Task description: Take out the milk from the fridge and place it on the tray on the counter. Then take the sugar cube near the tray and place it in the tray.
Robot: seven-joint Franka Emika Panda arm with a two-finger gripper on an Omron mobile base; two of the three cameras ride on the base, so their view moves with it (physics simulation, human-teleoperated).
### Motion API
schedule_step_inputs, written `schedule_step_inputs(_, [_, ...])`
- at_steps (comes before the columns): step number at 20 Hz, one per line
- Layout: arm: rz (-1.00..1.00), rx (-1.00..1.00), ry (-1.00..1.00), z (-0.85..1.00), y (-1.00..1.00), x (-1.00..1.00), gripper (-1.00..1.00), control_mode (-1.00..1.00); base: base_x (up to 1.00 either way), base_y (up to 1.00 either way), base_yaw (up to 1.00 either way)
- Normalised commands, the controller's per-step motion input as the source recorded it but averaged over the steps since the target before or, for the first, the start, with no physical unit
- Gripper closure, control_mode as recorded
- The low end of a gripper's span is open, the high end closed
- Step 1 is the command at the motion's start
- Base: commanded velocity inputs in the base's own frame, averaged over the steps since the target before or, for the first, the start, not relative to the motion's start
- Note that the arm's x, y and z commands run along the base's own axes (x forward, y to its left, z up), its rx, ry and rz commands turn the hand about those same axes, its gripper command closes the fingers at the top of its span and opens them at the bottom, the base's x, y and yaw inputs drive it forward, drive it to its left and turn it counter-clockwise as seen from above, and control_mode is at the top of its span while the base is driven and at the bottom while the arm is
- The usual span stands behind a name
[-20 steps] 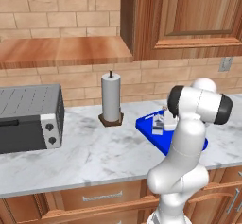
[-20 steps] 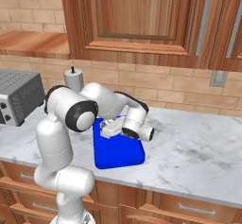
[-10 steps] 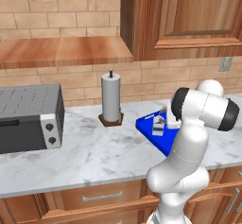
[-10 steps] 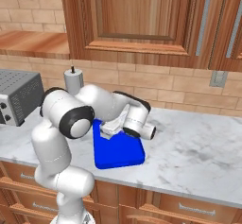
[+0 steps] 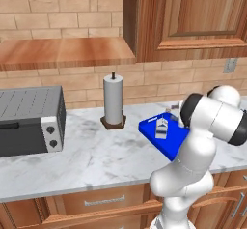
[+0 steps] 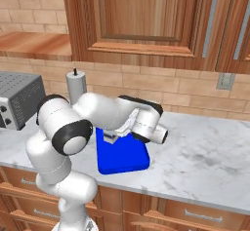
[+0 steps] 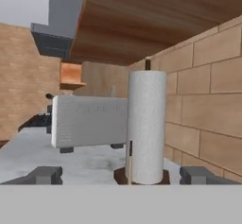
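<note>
The milk [image 5: 161, 126] stands upright on the blue tray [image 5: 170, 141] on the marble counter [image 5: 96, 155]. In the right base view the carton [image 6: 109, 137] peeks out from under my forearm, at the back of the tray [image 6: 124, 159]. My gripper [image 6: 120, 129] hovers just beside and above the carton, pointing left along the counter. In the hand view the gripper [image 7: 122, 175] is open, its two tips far apart at the bottom, with nothing held. The sugar cube is hidden from me. The fridge is out of view.
A tall white paper-towel roll [image 5: 113, 100] stands on a wooden base left of the tray, straight ahead in the hand view [image 7: 146, 124]. A grey toaster oven [image 5: 29, 119] sits at the counter's left. Brick wall and wooden cabinets [image 6: 146, 20] rise behind.
The hand has drawn back a little to the right from the milk, which stays standing on the tray. The arm's elbow has swung outward.
</note>
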Motion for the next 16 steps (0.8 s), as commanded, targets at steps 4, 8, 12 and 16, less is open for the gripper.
schedule_step_inputs(4, [-0.14, 0.02, 0.0, 0.3, -0.28, -0.45, -1.0, -1.0, 0.0, 0.0, 0.0])
schedule_step_inputs(8, [-0.2, 0.04, 0.05, 0.4, -0.25, -0.39, -1.0, -1.0, 0.0, 0.0, 0.0])
schedule_step_inputs(12, [-0.19, 0.06, 0.15, 0.38, -0.21, -0.55, -1.0, -1.0, 0.0, 0.0, 0.0])
schedule_step_inputs(16, [-0.27, 0.03, 0.26, 0.42, -0.02, -0.65, -1.0, -1.0, 0.0, 0.0, 0.0])
